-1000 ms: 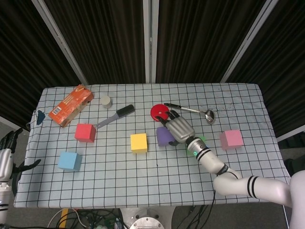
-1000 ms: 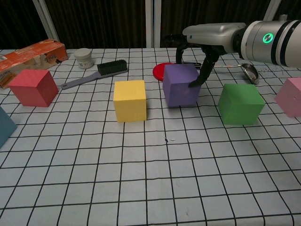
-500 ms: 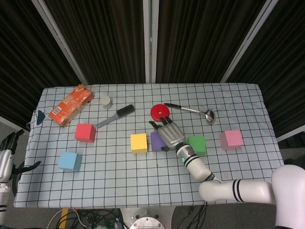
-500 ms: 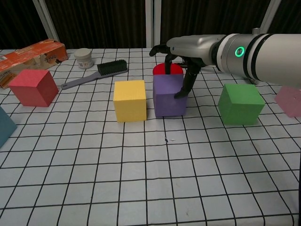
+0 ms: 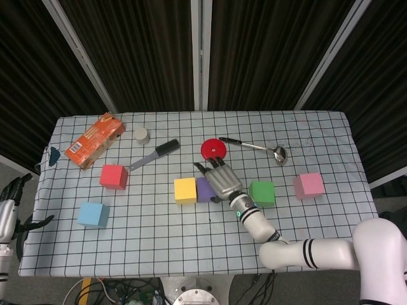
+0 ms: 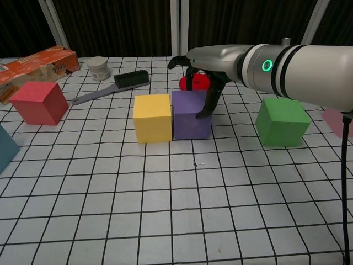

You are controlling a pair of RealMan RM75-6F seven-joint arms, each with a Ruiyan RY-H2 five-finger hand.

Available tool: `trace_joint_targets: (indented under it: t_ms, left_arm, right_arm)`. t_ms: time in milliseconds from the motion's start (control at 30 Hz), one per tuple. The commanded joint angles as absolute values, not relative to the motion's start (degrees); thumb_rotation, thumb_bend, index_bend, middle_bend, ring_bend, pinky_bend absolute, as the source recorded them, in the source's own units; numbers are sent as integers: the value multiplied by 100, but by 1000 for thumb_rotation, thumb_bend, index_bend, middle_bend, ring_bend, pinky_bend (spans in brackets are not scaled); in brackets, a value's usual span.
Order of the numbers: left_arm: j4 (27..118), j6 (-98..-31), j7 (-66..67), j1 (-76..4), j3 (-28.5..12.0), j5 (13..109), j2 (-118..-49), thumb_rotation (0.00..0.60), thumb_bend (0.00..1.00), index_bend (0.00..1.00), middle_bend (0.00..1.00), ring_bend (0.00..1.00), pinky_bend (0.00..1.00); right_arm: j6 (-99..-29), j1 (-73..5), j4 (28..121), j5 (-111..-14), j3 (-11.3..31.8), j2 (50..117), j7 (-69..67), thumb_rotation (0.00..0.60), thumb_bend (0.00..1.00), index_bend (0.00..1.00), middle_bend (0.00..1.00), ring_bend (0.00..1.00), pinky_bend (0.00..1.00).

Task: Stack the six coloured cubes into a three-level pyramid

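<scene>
Right hand (image 6: 205, 72) held the purple foam cube (image 6: 191, 114), fingers draped over its top and right face | over the last second slid it toward 9 o'clock until touching the yellow foam cube (image 6: 151, 117) | base row started; green foam cube (image 6: 282, 121) apart at 3 o'clock | left hand (image 5: 11, 190) idle, fingers apart.

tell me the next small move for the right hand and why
Probably let go of the purple cube and lift the right hand clear: the cube sits on the table against the yellow cube, so that base pair looks set, and the green cube stands apart, a likely next pick.
</scene>
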State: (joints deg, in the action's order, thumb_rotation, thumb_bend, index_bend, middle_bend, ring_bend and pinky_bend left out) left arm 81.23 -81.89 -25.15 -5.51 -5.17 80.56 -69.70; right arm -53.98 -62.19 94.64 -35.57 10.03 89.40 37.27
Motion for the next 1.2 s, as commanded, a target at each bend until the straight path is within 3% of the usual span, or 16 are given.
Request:
trace_joint_targets:
  t_ms: [33, 1200]
  left_arm:
    - [8120, -8164, -2523, -553, -513, 8055, -6971, 600, 2, 41, 84, 0, 62]
    - [7924, -8038, -2788, -520, -490, 8084, -7052, 600, 2, 41, 84, 0, 62]
  right_arm:
    - [-5408, -6243, 9446, -3542, 1005, 8960, 3744, 600, 165, 0, 484, 35, 0]
    - [-5535, -6442, 9276, -3196, 984, 9205, 3991, 600, 163, 0, 484, 35, 0]
